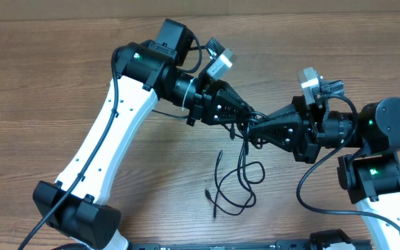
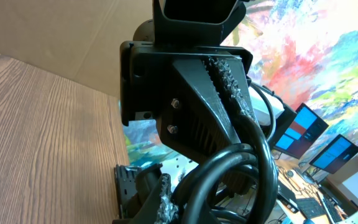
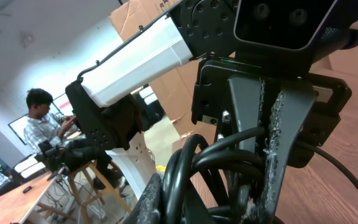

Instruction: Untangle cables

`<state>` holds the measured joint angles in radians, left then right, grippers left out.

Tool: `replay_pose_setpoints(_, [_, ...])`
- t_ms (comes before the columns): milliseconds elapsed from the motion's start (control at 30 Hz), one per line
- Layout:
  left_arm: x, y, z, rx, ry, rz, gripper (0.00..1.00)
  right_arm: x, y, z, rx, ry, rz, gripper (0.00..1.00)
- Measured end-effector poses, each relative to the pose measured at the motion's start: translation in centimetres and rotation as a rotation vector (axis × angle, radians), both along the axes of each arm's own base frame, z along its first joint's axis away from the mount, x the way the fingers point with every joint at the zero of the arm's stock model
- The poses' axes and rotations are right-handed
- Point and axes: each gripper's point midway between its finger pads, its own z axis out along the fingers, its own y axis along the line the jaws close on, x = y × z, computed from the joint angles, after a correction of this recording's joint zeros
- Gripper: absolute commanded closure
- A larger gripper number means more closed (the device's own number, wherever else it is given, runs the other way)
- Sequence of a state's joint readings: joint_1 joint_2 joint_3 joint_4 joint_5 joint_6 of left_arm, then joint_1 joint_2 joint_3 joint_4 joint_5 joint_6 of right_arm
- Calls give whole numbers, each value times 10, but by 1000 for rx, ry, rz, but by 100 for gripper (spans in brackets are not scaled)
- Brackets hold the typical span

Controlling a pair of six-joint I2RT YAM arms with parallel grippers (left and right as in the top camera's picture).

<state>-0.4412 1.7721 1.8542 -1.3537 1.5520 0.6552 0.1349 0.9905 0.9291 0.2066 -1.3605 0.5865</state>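
Note:
The cables (image 1: 242, 178) are thin black cords. A tangled bundle hangs between my two grippers, and loose loops and a small plug tip (image 1: 207, 192) trail onto the wooden table below. My left gripper (image 1: 246, 119) and right gripper (image 1: 260, 131) meet tip to tip above the table's middle, each shut on the bundle. In the left wrist view, thick black loops of cable (image 2: 253, 168) fill the space by my left gripper's jaws (image 2: 188, 199), with the right gripper's fingers just beyond. In the right wrist view, cable loops (image 3: 194, 165) sit in my right gripper's jaws (image 3: 204, 202).
The wooden table (image 1: 61, 76) extends around both arms. The left arm's white link (image 1: 110, 132) crosses the left half and the right arm's base (image 1: 377, 173) stands at the right. A cardboard wall runs along the far edge.

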Motion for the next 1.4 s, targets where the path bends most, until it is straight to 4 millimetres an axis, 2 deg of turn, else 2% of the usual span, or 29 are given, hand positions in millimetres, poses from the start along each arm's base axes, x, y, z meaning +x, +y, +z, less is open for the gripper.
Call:
replay_pose_setpoints(67, [-1,0,0,0,-1,-2,96,0,0,0,0,6,-1,96])
replay_pose_setpoints(100, [-1,-1,0,0,-3,-2,96,0,0,0,1,10,-1,92])
replay_pose_setpoints(200, [0,-1,-2,11,-9,1,96,0,0,0,2,13,-2,66])
replay_pose_setpoints(233, [0,-1,-4,20,-13,3,96,1,0,1,2,16,-3,54])
replay_pose_setpoints(267, [0,-2,-6,32,-19,7,96,1,0,0,1,29,-3,36])
replay_pose_setpoints(333, [5,-1,-15,82,-38,27,96,1,0,-4,-3,84,0,25])
replay_pose_setpoints(433, [16,4,-31,177,-44,80,96,5,0,-14,-13,178,-15,13])
replay_pose_setpoints(533, [32,15,-50,302,-29,156,96,15,-1,-28,-26,308,-72,9])
replay_pose_setpoints(733, [65,45,-87,568,28,339,96,39,-9,-64,-68,550,-253,6])
replay_pose_setpoints(833, [77,56,-100,665,46,418,96,47,-12,-70,-69,592,-312,6])
replay_pose_setpoints(933, [86,59,-107,720,48,473,96,51,-14,-71,-59,637,-341,6])
replay_pose_setpoints(1067, [95,47,-109,741,31,523,96,53,-15,-72,-45,695,-360,12])
replay_pose_setpoints(1233, [91,25,-105,727,24,522,96,56,-18,-81,-53,762,-399,35])
replay_pose_setpoints(1333, [87,15,-104,722,29,514,96,60,-24,-99,-77,851,-476,37])
replay_pose_setpoints(1400, [85,13,-103,721,38,513,96,64,-27,-104,-80,876,-510,37])
